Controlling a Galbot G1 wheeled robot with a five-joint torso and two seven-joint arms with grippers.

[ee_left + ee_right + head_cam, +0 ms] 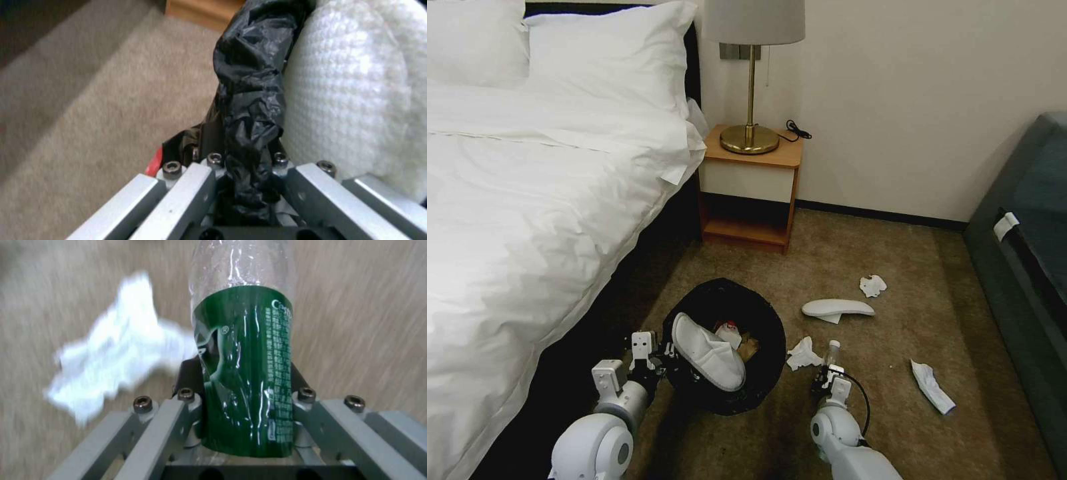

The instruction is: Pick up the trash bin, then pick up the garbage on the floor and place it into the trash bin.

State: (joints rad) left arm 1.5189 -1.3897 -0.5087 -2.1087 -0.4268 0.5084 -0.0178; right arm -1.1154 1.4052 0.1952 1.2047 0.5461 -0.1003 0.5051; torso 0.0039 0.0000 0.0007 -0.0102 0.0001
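Observation:
The trash bin (764,320), lined with a crinkly black bag, is held beside the bed by its rim. My left gripper (662,357) is shut on that rim; in the left wrist view the black bag (249,110) is pinched between the fingers. A white slipper (707,351) lies across the bin's mouth over a red can and brown paper. My right gripper (827,375) is shut on a clear plastic bottle (245,373) with a green label, its cap (833,345) pointing away from me. A crumpled tissue (804,354) lies between bin and bottle.
On the carpet lie a second white slipper (837,308), a tissue (872,285) beyond it and a white wad (932,387) at the right. The bed (527,220) fills the left, a nightstand (750,193) with a lamp stands ahead, and a dark sofa (1027,267) borders the right.

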